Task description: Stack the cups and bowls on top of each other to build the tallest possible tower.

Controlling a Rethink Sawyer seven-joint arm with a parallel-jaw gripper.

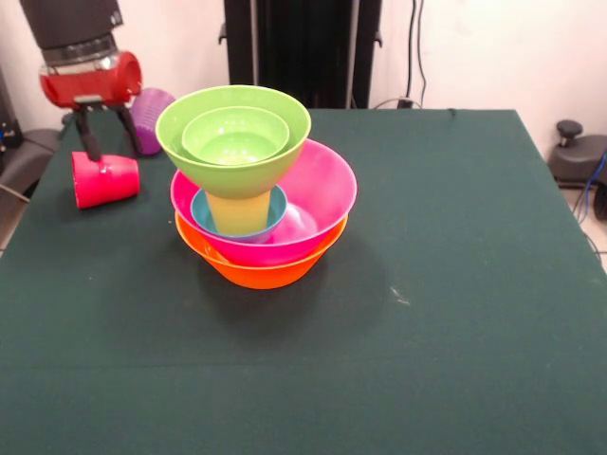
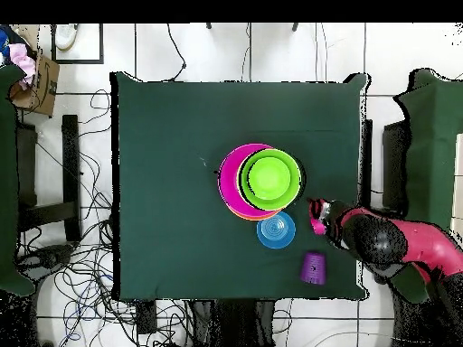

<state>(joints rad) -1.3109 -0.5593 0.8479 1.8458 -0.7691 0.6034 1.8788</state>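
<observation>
Finding the gripper hanging right over the red cup, well off to the left of the tower in the front view; not managing to tell whether that claw is clenched on the cup or loose around it (the cup is lying tipped on its side, touching or nearly touching the claw); noting the purple cup lying just behind, also left of the tower and a little farther back; reading the tower as orange bowl at the base, pink bowl nested in it, a blue bowl seated inside that, the yellow cup standing up from the blue one and carrying the medium green bowl with the small green bowl inside; judging the top of the tower as the weak spot, being a wide load balancing on one narrow cup; fearing that bringing the red cup in low toward the tower is risking a knock on the green rim and a topple; fearing too that lifting a cup held sideways, or barely held, is inviting a slip on the way over, or a crooked landing in the small green bowl.
</observation>
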